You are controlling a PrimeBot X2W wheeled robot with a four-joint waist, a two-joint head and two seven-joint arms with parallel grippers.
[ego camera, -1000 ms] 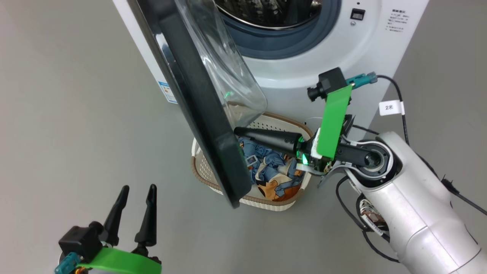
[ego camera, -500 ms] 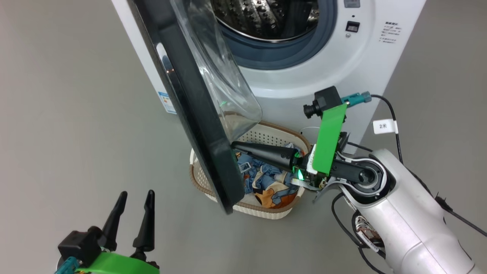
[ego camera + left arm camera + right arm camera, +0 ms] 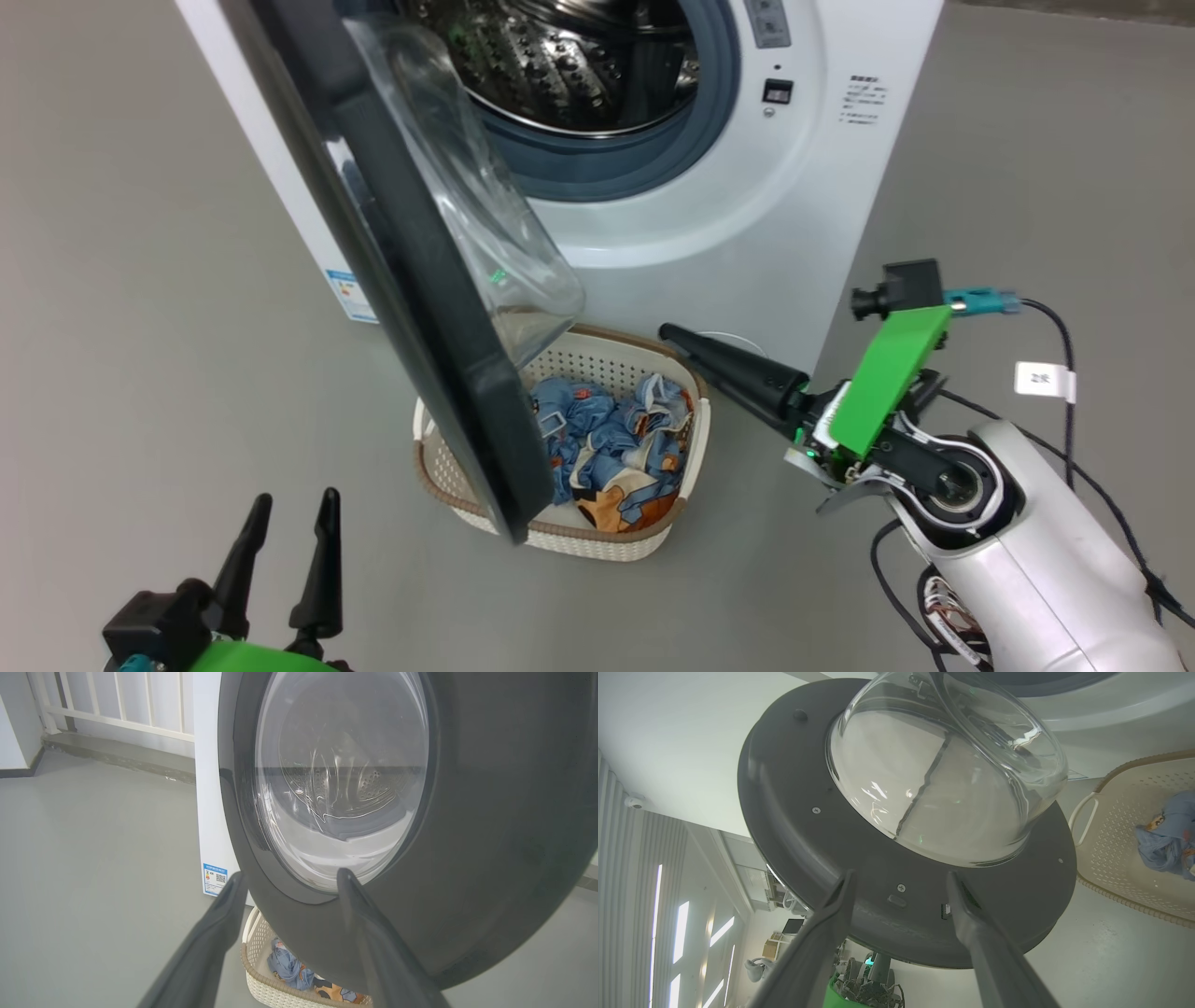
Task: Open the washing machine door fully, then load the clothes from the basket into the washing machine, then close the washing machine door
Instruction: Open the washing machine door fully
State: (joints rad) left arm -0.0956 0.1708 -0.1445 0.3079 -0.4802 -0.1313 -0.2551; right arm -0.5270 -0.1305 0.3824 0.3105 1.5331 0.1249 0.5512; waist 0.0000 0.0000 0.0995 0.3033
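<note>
Head view, washing machine (image 3: 747, 215): white front-loader standing on the grey floor (image 3: 140, 327), steel drum (image 3: 560, 65) exposed.
Washing machine door (image 3: 420, 308): swung out toward the camera, partly open, glass bowl facing right.
Basket (image 3: 616, 359): on the floor just before the machine, its left part hidden behind the door's lower edge.
Clothes (image 3: 607, 448): bunched blue fabric lying inside the basket.
Right pincer (image 3: 901, 877): fingers spread wide, holding nothing, right of the basket, clear of the door.
Left pincer (image 3: 295, 499): wide, empty, low at the left, apart from the door.
</note>
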